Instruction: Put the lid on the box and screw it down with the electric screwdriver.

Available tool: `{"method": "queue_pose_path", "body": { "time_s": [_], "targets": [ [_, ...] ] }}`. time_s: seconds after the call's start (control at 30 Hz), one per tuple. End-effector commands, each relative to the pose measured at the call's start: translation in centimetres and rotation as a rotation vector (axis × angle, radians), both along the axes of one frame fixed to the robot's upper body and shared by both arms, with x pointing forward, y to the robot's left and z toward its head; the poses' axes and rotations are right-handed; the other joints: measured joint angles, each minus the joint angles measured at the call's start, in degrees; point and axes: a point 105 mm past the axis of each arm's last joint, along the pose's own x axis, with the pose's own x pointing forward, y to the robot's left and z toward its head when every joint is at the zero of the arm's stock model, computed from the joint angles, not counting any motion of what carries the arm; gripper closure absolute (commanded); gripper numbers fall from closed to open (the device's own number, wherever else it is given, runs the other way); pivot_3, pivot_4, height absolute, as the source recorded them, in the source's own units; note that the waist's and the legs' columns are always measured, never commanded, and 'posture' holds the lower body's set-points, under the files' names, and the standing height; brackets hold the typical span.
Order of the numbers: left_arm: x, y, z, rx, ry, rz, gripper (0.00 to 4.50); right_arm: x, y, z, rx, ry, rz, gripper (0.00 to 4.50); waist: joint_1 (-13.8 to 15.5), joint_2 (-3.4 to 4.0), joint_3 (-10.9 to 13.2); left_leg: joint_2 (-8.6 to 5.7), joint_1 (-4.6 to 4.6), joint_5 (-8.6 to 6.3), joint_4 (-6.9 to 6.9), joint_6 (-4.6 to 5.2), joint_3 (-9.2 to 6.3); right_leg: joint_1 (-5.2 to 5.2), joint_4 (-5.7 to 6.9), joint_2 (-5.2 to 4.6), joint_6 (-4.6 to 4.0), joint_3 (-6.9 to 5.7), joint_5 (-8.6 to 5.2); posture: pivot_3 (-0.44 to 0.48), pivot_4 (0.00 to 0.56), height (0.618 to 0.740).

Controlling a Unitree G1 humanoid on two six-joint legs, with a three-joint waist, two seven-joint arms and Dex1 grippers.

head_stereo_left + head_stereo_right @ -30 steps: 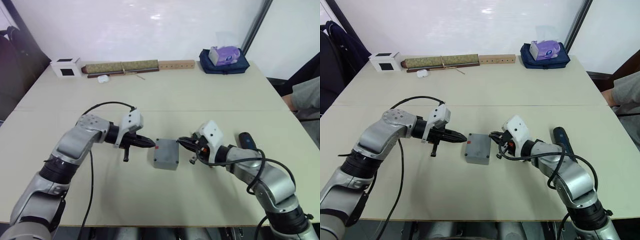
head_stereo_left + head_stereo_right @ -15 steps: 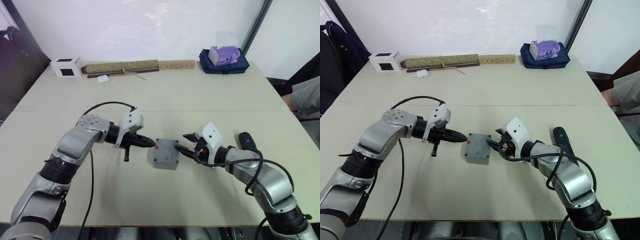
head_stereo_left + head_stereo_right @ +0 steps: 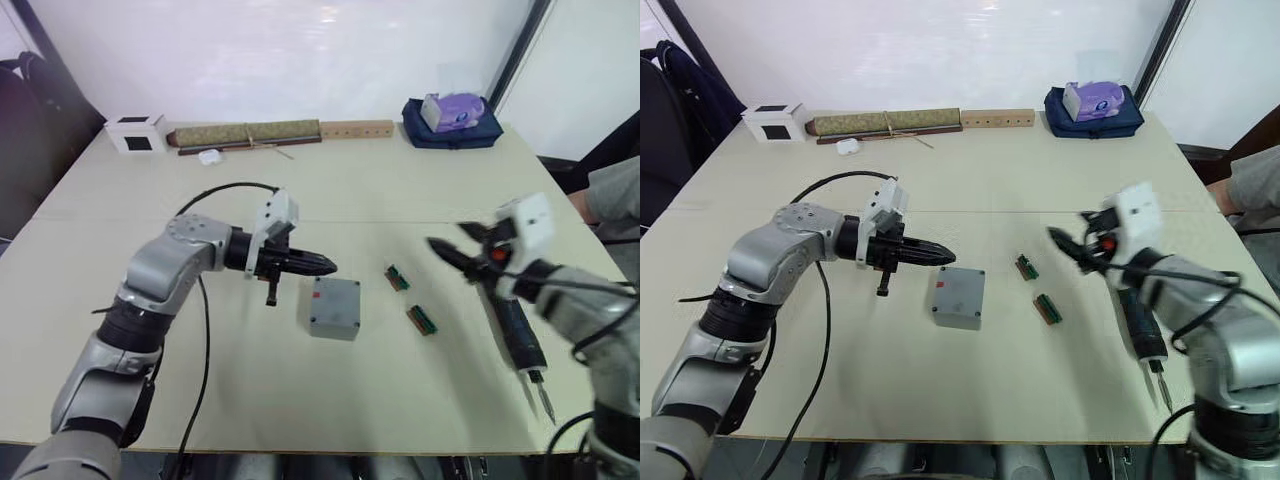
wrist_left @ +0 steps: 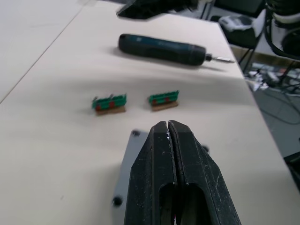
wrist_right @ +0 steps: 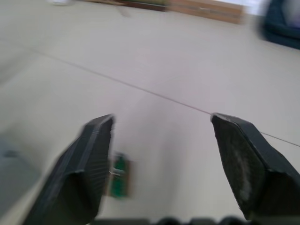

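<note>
The grey box (image 3: 330, 327) sits mid-table with the lid (image 3: 337, 297) flat on top, its small red mark toward the left edge. My left gripper (image 3: 326, 266) is shut and empty, its tip hovering just over the box's far left corner; the left wrist view shows its fingertips (image 4: 168, 127) pressed together above the lid (image 4: 123, 174). My right gripper (image 3: 452, 243) is open and empty, raised well to the right of the box. The electric screwdriver (image 3: 515, 326) lies on the table below it, bit pointing toward me.
Two small green-brown strips (image 3: 397, 278) (image 3: 421, 320) lie between the box and the screwdriver. Along the far edge are a white cube (image 3: 137, 133), a long roll (image 3: 245, 133), a wooden bar (image 3: 355, 129) and a tissue pack on a blue bag (image 3: 452, 112). A person's sleeve (image 3: 612, 200) is at the right.
My right gripper has opened and pulled away from the box's right side, up and to the right. The left gripper has shifted slightly up and right, staying shut.
</note>
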Motion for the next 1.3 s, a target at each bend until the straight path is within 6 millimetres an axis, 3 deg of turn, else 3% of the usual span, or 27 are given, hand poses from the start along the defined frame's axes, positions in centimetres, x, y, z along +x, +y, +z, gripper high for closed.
{"method": "queue_pose_path", "body": {
  "time_s": [0.03, 0.13, 0.37, 0.57, 0.67, 0.77, 0.9, 1.0, 1.17, 1.2, 1.3],
  "targets": [
    [-1.5, -1.3, 1.0, -0.041, -0.035, -0.1, 4.5, -2.3, -4.0, -0.9, -0.013, 0.29, -0.108, 0.04, 0.0, 0.08, 0.0, 0.03, 0.02, 0.0, -0.01, 0.0, 0.01, 0.0, 0.01, 0.03, 0.0, 0.01, 0.0, 0.0, 0.15, 0.74],
    [-1.7, -2.4, 0.3, -0.037, -0.046, -0.133, 4.5, -4.0, -5.6, -2.2, -0.055, 0.479, -0.153, 0.04, 0.2, 0.09, 0.0, 0.03, 0.03, 0.0, -0.03, 0.0, 0.0, 0.02, 0.01, 0.03, -0.02, -0.01, -0.01, 0.0, 0.15, 0.74],
    [-3.0, -4.2, -0.6, -0.066, -0.058, -0.214, 4.5, -5.9, -7.5, -4.8, -0.071, 0.73, -0.168, 0.04, 0.0, 0.1, 0.0, 0.0, 0.06, 0.0, -0.02, 0.01, 0.13, 0.02, -0.01, 0.02, 0.0, 0.1, 0.0, 0.0, 0.15, 0.74],
    [-3.5, -5.1, -1.4, -0.081, -0.055, -0.21, 4.5, -6.2, -7.4, -6.3, -0.057, 0.831, -0.141, 0.04, 0.1, 0.11, 0.0, 0.01, 0.06, 0.0, -0.02, 0.0, 0.12, 0.02, -0.01, 0.03, 0.0, 0.11, 0.0, 0.0, 0.15, 0.74],
    [-4.0, -4.9, -1.8, -0.068, -0.062, -0.203, 4.5, -6.2, -6.1, -7.2, -0.072, 0.884, -0.078, 0.04, 0.0, 0.11, 0.0, 0.01, 0.06, 0.0, -0.01, 0.0, 0.13, 0.02, -0.02, 0.01, 0.0, 0.12, 0.0, 0.0, 0.15, 0.74],
    [-3.9, -4.6, -1.6, -0.066, -0.073, -0.173, 4.5, -5.9, -6.0, -9.2, -0.127, 0.937, -0.086, 0.04, 0.1, 0.1, 0.0, 0.04, 0.07, 0.0, -0.01, 0.0, 0.1, 0.02, -0.02, 0.06, 0.0, 0.12, 0.0, 0.0, 0.15, 0.74],
    [-4.1, -4.7, -1.5, -0.072, -0.063, -0.156, 4.5, -5.5, -6.0, -9.5, -0.142, 0.94, -0.074, 0.04, 0.2, 0.08, 0.0, 0.02, 0.07, 0.0, 0.0, 0.0, 0.11, 0.04, -0.04, 0.02, 0.01, 0.11, 0.0, 0.0, 0.15, 0.74],
    [-4.3, -4.4, -1.5, -0.079, -0.041, -0.136, 4.5, -5.1, -6.2, -10.0, -0.199, 0.939, -0.083, 0.72, 0.0, 0.08, 0.0, 0.03, 0.06, 0.0, 0.01, 0.0, 0.12, 0.06, -0.1, 0.0, 0.03, 0.12, 0.01, 0.0, 0.15, 0.74],
    [-4.3, -4.3, -1.5, -0.079, -0.041, -0.11, 4.5, -5.2, -6.2, -10.7, -0.209, 0.957, -0.069, 2.5, 0.0, 0.06, 0.0, 0.05, 0.09, 0.0, 0.01, 0.0, 0.11, 0.07, -0.1, 0.05, 0.03, 0.11, 0.01, 0.0, 0.15, 0.74],
    [-4.3, -4.3, -1.4, -0.079, -0.041, -0.107, 4.5, -5.3, -6.1, -10.8, -0.21, 0.959, -0.064, 2.71, 0.0, 0.03, 0.0, 0.05, 0.1, 0.0, 0.01, 0.0, 0.11, 0.08, -0.1, 0.05, 0.03, 0.11, 0.01, 0.0, 0.15, 0.74],
    [-3.8, -3.9, -1.6, -0.073, -0.039, -0.088, 4.5, -5.4, -6.0, -11.4, -0.181, 0.963, -0.073, 2.72, 0.0, -0.06, -0.1, 0.05, 0.11, 0.0, 0.01, 0.0, 0.11, 0.1, -0.1, 0.05, 0.03, 0.11, 0.01, 0.0, 0.15, 0.74]
  ]
}}
